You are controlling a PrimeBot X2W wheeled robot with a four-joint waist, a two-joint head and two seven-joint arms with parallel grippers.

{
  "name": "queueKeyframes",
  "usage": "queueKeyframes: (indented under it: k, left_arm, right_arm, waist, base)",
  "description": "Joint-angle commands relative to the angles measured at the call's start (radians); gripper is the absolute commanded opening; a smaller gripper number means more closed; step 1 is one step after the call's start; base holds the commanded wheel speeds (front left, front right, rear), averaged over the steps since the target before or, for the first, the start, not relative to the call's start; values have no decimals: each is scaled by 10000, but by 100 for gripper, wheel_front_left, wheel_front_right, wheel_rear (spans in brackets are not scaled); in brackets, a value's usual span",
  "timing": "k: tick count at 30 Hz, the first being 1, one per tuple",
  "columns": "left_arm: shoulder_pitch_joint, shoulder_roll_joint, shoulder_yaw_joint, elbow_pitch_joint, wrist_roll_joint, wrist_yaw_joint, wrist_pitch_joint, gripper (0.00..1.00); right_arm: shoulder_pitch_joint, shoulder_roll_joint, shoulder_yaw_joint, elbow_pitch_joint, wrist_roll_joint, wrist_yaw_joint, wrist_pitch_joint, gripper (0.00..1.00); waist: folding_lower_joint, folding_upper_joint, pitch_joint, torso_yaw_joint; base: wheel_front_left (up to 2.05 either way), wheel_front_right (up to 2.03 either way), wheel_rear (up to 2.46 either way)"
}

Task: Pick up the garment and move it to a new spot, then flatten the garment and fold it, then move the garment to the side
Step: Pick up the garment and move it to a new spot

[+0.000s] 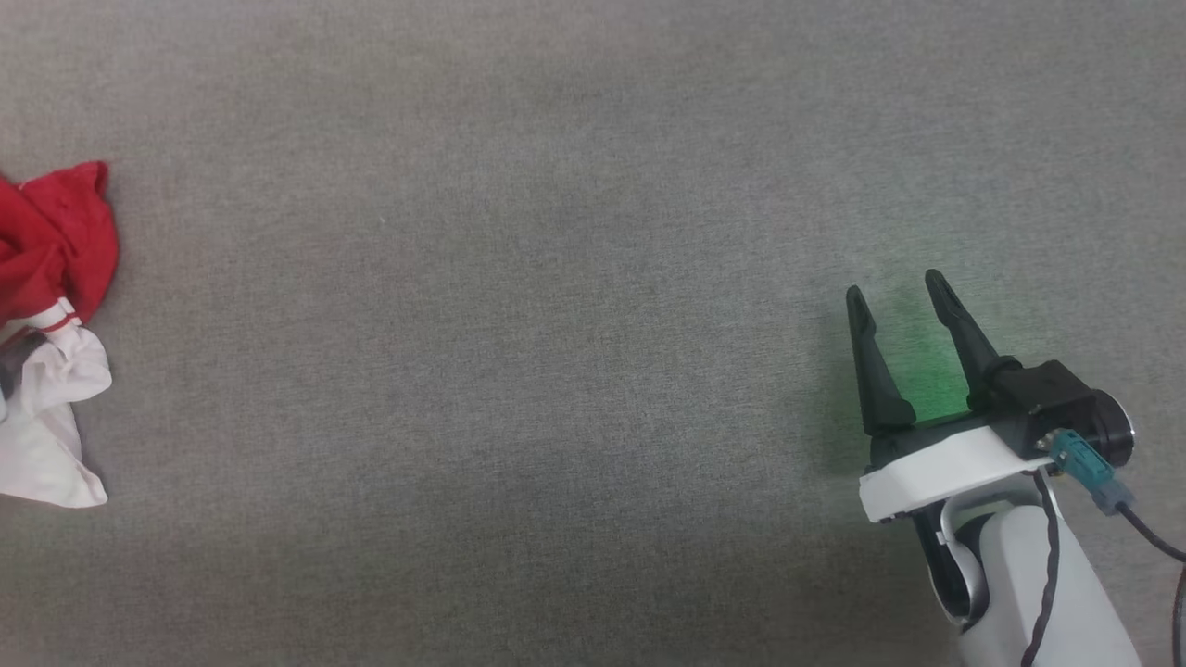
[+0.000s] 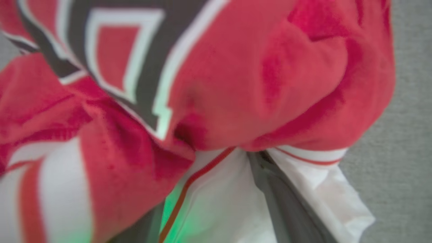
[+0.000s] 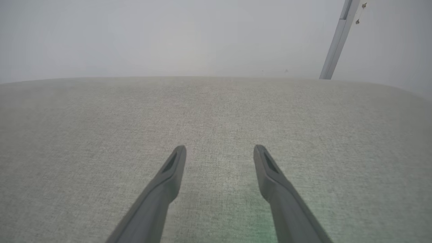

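Right hand [image 1: 891, 283] spread, empty; left wrist view catches garment [image 2: 287, 84] lettering [image 2: 148, 67].

Nothing can be read in full: the crumpled garment [image 2: 270, 84] bears only part of a black, white-outlined character on its red cloth, too folded and blurred to tell which one.

Lab-like grey cloth tabletop [image 1: 556, 278]

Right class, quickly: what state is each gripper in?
Left gripper: open, fingers spread inside the garment.
Right gripper: open, empty.
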Motion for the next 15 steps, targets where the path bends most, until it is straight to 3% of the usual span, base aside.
queueKeyframes:
  k: [1, 2, 4, 5, 6, 7, 15]
  left_arm:
    - [704, -918, -544, 318, -69, 34, 381, 100]
    - [741, -949, -567, 361, -211, 34, 510, 100]
    - [855, -1019, -741, 197, -430, 33, 723, 64]
    - [881, -995, -723, 136, -584, 30, 662, 43]
    - [881, -977, -722, 52, -613, 30, 545, 14]
    - [862, -943, -748, -15, -659, 29, 413, 0]
    - [432, -615, -907, -348, -836, -3, -765, 0]
  right_arm:
    - [-149, 24, 42, -77, 26, -17, -12, 100]
    - [-161, 24, 58, -89, 30, -17, -12, 100]
    - [-170, 26, 79, -80, 29, -17, -12, 100]
    - [-179, 23, 74, -68, 20, -17, -12, 100]
    - [-186, 24, 66, -53, 11, -17, -12, 100]
    - [-194, 26, 58, -40, 7, -17, -12, 100]
    - [-46, 25, 23, 132, 117, -17, -12, 100]
  waist:
    - [0, -2, 72, 28]
    - [0, -2, 97, 39]
    - [0, -2, 112, 54]
    - [0, -2, 116, 68]
    - [0, -2, 112, 78]
    - [0, -2, 101, 87]
    - [0, -2, -455, 187]
  base:
    - [0, 0, 0]
    - [0, 0, 0]
    - [0, 0, 0]
    - [0, 0, 0]
    - [0, 0, 0]
    - [0, 0, 0]
    - [0, 0, 0]
